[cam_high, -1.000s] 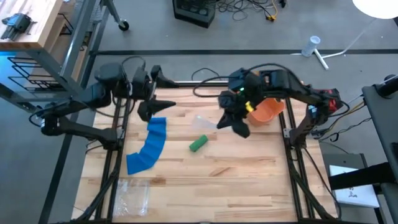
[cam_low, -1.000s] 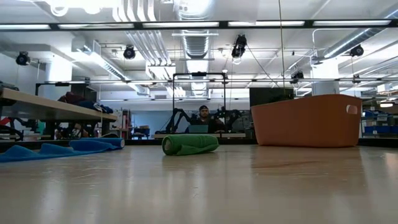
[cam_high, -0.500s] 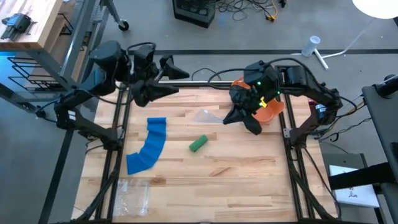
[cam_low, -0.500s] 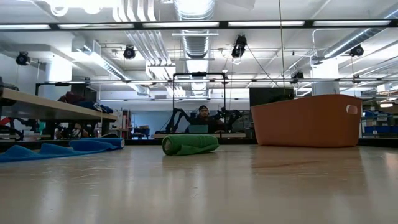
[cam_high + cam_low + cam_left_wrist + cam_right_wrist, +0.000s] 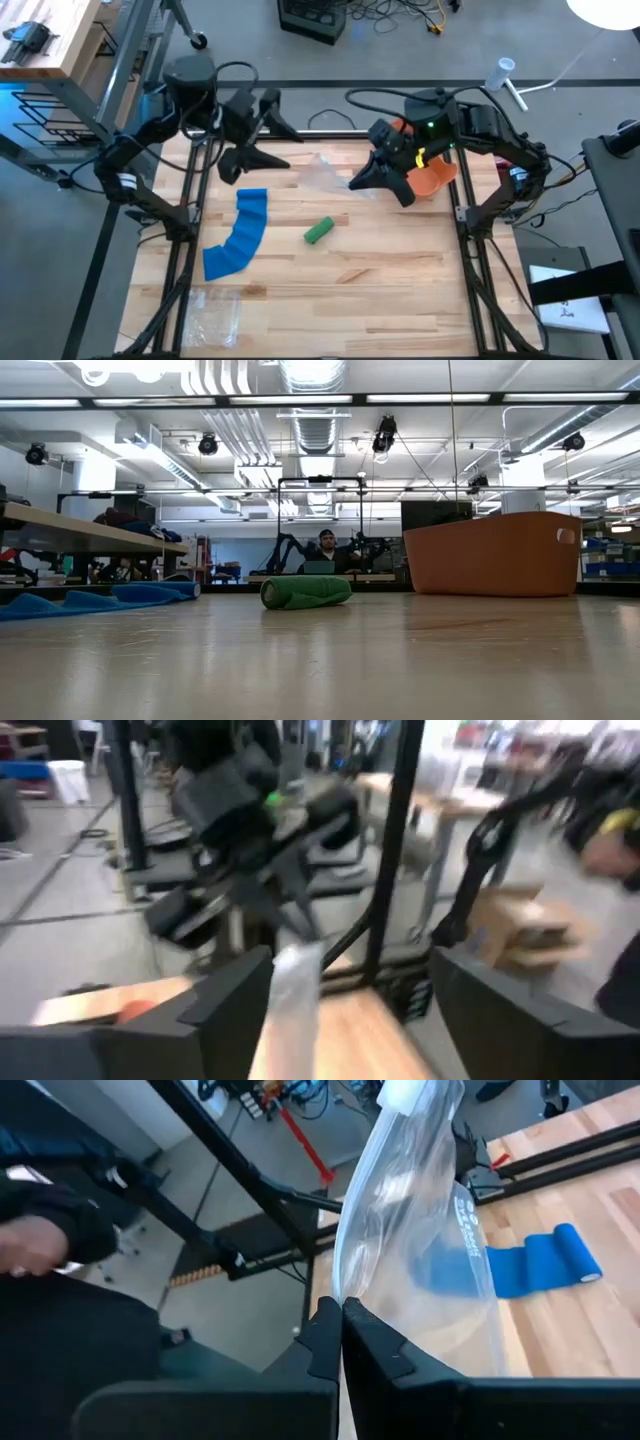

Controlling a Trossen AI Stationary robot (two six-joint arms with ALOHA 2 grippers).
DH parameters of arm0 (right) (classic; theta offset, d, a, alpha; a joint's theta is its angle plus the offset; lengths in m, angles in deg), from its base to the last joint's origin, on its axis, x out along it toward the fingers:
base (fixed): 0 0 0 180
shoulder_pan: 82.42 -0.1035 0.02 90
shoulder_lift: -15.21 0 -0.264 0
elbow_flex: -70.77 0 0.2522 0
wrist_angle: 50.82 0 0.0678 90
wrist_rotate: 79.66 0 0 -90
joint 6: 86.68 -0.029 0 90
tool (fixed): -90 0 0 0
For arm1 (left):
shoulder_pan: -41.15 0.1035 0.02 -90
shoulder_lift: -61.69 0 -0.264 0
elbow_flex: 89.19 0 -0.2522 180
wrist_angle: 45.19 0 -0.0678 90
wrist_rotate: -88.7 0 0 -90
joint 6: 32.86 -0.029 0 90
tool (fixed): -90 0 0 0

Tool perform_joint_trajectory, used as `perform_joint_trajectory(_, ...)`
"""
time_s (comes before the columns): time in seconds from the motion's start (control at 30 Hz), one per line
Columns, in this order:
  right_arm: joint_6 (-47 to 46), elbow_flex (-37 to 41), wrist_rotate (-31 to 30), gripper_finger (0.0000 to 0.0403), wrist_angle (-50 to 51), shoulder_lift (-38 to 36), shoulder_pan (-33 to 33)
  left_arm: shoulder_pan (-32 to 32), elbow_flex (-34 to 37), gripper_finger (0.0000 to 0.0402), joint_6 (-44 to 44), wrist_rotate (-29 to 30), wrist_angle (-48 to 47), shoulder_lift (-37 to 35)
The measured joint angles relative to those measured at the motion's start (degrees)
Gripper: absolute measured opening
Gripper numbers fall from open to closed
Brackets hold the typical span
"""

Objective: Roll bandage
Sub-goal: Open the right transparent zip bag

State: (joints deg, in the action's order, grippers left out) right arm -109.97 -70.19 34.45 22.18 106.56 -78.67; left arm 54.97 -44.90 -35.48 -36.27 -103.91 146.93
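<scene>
Green roll done, blue strip waiting, bag in the air.

The green bandage (image 5: 319,231) lies rolled mid-bench; the blue bandage (image 5: 240,235) lies unrolled just left of it, untouched. Over the last second both arms have lifted to the far edge: the right gripper (image 5: 340,1342), jaws clamped, holds a clear plastic bag (image 5: 425,1230), and the left gripper (image 5: 330,995), jaws wide but narrowing, has come up near its other end. Bagging seems underway, not rolling.

blue bandage (image 5: 238,236) unrolled flat, green bandage (image 5: 319,232) rolled
</scene>
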Motion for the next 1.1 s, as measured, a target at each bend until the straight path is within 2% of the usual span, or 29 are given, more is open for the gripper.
perform_joint_trajectory(0.2,-2.9,0.0,0.1,0.0000,-2.9,0.5,0.0,-0.1,1.7,0.0211,-8.0,-0.2,-1.1,0.1)
perform_joint_trajectory(0.37,-3.2,0.0,0.5,0.0000,-7.2,1.2,0.0,0.0,5.1,0.0193,-8.7,0.1,2.3,0.4)
perform_joint_trajectory(0.63,-3.9,0.1,1.9,0.0000,-7.1,1.9,-0.1,-0.1,8.3,0.0218,-7.5,-0.2,8.1,0.3)
perform_joint_trajectory(0.9,-5.4,0.1,3.5,0.0000,-6.5,2.1,-1.2,0.5,7.7,0.0247,-7.5,0.0,7.6,-1.0)
perform_joint_trajectory(1.1,-4.2,0.1,3.4,0.0000,-6.9,2.2,-1.1,0.5,8.3,0.0255,-7.6,-0.1,7.4,-1.0)
